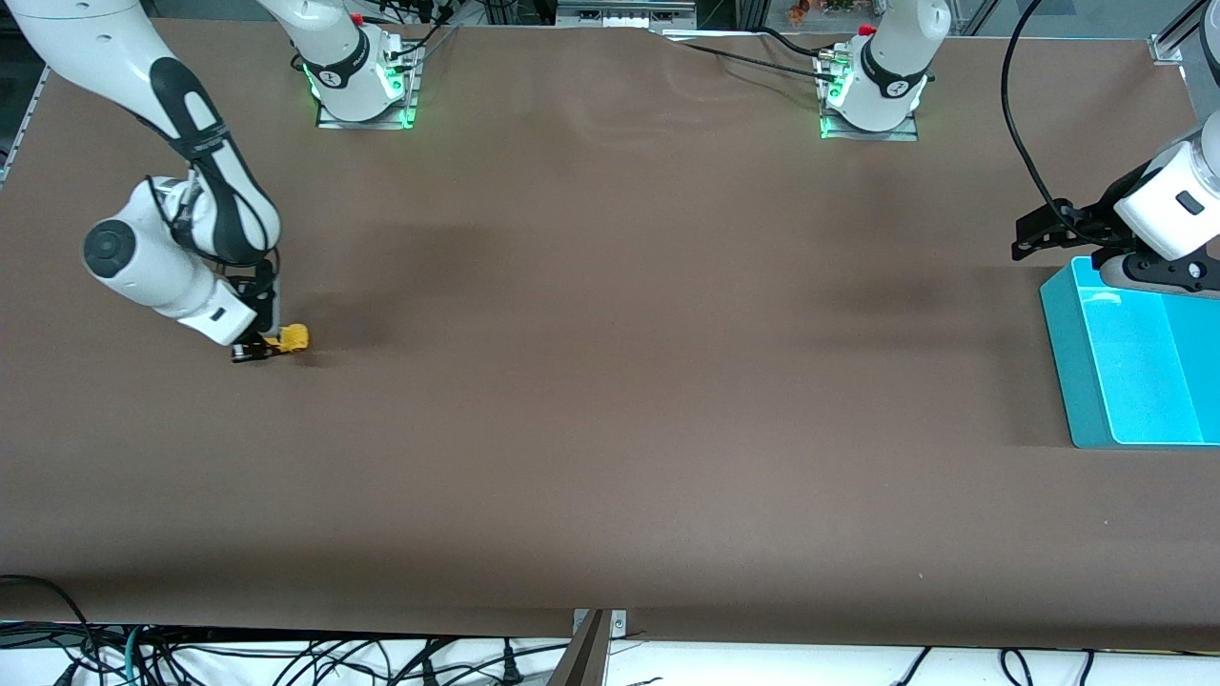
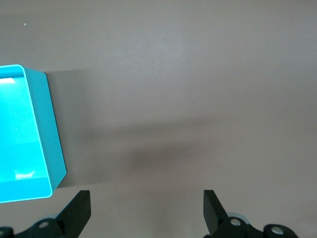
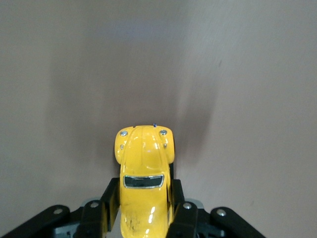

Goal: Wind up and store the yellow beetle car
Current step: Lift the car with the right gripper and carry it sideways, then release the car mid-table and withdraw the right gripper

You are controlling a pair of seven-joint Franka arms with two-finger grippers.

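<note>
The right gripper [image 1: 257,349] pinches the yellow beetle car [image 1: 290,337] by its flanks, low at the table [image 1: 610,429] toward the right arm's end; whether its wheels touch is hard to tell. It looks light, rigid and glossy, so likely slippery; the flat sides suit gripping best. The left gripper [image 2: 146,210] waits spread beside the blue bin [image 1: 1077,381].

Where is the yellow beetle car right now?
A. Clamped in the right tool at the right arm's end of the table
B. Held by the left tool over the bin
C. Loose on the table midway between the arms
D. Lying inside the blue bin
A: the right tool is shut on the yellow beetle car, while the left tool hangs open beside the blue bin.
</note>
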